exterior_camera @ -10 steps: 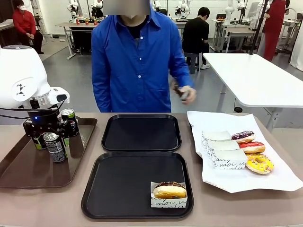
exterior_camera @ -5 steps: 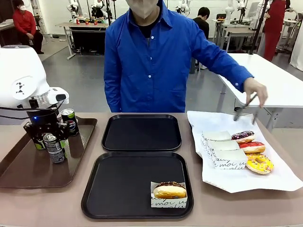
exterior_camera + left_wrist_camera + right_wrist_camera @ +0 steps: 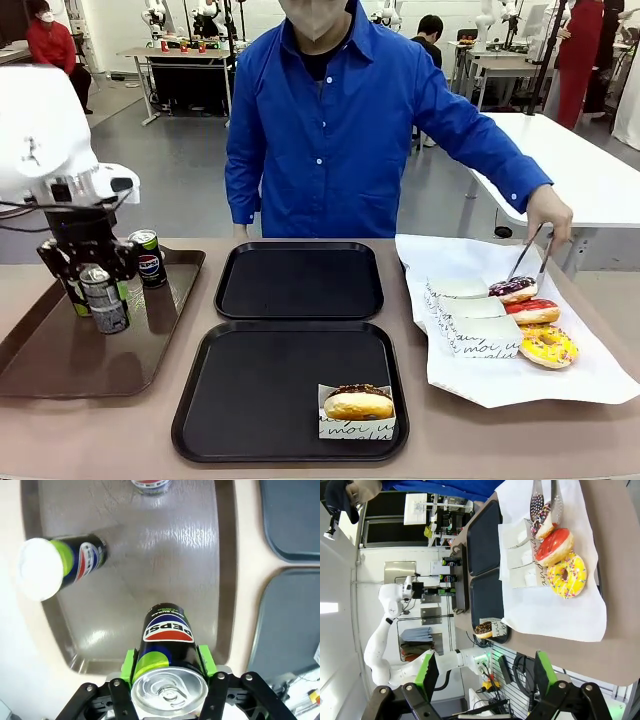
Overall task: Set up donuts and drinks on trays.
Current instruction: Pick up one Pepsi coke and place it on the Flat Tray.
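The slim black Pepsi can, clamped in the left hand, is being lifted off the brown plastic tray, presumably for the square black plastic trays. The right hand is being held open, empty.

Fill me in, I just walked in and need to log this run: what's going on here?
The left gripper is clamped on a Pepsi can at the brown tray, where two more cans stand. The right gripper is open and holds nothing. Across the table, the person's hand points tongs at the chocolate donut on the white paper. One sleeved donut lies on the near black tray.
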Controlling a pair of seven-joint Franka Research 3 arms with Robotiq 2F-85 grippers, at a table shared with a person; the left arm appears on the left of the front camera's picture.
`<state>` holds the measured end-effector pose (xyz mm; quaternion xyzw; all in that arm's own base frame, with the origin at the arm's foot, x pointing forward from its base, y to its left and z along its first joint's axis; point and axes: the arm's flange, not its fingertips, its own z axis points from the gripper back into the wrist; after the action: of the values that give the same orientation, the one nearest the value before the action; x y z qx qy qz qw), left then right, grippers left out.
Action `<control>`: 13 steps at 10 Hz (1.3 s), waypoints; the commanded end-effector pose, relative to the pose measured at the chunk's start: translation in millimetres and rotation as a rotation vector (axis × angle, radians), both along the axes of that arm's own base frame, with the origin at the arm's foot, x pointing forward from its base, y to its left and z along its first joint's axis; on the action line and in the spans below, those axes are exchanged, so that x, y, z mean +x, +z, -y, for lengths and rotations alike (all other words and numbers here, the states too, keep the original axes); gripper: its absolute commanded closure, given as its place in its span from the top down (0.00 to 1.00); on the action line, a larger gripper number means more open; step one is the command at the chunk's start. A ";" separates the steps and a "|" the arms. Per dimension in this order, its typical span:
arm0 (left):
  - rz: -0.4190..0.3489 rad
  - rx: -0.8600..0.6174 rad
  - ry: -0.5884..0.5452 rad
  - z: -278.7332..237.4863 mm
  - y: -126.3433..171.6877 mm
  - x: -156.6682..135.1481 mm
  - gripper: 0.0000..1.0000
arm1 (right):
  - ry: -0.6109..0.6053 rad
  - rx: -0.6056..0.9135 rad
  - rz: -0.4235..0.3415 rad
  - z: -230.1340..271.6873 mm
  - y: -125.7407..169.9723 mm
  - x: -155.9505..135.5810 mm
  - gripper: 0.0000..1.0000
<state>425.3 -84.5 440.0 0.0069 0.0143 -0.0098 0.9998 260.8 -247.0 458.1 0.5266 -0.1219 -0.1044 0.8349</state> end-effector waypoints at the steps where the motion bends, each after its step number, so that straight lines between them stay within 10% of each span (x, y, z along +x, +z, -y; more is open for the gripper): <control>1: 0.004 -0.019 -0.007 -9.2 68.3 -17.3 0.00 | 0.013 0.000 -0.001 0.6 -1.1 -1.5 1.00; 9: 0.017 -0.005 0.017 -11.8 94.1 -31.2 0.00 | 0.013 0.000 -0.001 0.6 -1.1 -1.5 1.00; 10: -0.003 0.000 0.020 -12.3 92.2 -32.6 0.58 | 0.013 0.000 -0.001 0.6 -1.1 -1.5 1.00; 13: 0.084 0.065 -0.098 51.0 106.5 -17.7 0.58 | 0.013 0.000 -0.001 0.6 -1.1 -1.5 1.00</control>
<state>397.3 -118.8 538.8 0.0250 -0.0079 -0.0450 0.9986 261.0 -246.7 458.0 0.5265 -0.1214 -0.1041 0.8350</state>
